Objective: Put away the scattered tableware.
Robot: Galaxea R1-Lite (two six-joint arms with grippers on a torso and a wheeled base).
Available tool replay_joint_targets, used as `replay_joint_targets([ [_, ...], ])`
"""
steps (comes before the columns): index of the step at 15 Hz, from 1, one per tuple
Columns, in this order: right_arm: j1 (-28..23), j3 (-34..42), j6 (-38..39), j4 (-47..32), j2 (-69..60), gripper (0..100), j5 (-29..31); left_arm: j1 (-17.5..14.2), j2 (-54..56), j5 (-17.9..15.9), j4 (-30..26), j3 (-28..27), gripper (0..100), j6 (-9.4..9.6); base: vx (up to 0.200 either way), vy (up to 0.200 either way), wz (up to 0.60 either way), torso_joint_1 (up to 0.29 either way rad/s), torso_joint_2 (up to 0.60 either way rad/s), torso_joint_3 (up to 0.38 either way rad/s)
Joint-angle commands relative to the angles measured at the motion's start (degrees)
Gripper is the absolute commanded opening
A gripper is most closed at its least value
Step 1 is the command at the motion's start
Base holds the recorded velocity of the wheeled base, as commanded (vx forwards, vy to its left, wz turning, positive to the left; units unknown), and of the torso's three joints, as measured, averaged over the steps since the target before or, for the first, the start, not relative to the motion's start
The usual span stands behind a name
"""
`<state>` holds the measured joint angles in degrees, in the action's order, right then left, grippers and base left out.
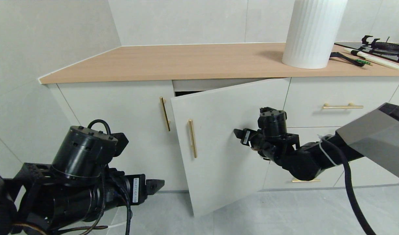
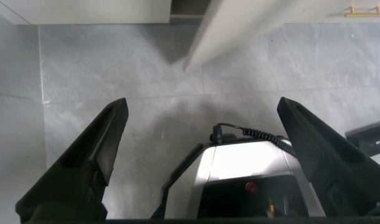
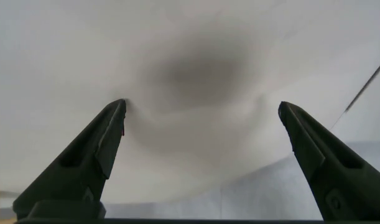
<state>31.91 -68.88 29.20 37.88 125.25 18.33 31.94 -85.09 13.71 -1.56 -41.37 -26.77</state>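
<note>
My left gripper hangs low over the grey tiled floor, fingers spread wide. The flat white cabinet door, with its slim brass handle, stands ajar. My right gripper, fingers apart, faces the door's smooth panel. The tableware, long thin utensils, lies on the wood-grain counter beside a ribbed white cylinder.

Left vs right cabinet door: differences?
The left cabinet door is shut flush; the right cabinet door stands swung open. The left door's handle sits by its right edge, the right door's handle by its left edge. The right gripper, jaws open, faces only the right door. Both: white, vertical gold handles.
</note>
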Motion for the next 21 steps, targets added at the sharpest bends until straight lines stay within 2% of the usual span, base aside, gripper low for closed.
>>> replay_joint_targets([
  [1,-0.5,-1.2,0.0,0.6,2.2,100,0.6,0.1,0.0,0.1,0.0,0.0,100,-0.04,0.000,0.000,0.00,0.000,0.00,0.000],
  [11,-2.7,-10.6,-0.5,2.4,10.1,100,10.8,0.0,0.5,0.1,0.0,-0.1,100,-0.04,0.000,0.000,0.00,0.000,0.00,0.000],
  [21,-5.7,-16.4,-1.2,2.4,13.5,100,15.9,0.0,0.6,0.1,0.0,-0.1,100,-0.04,0.000,0.000,0.00,0.000,0.00,0.000],
])
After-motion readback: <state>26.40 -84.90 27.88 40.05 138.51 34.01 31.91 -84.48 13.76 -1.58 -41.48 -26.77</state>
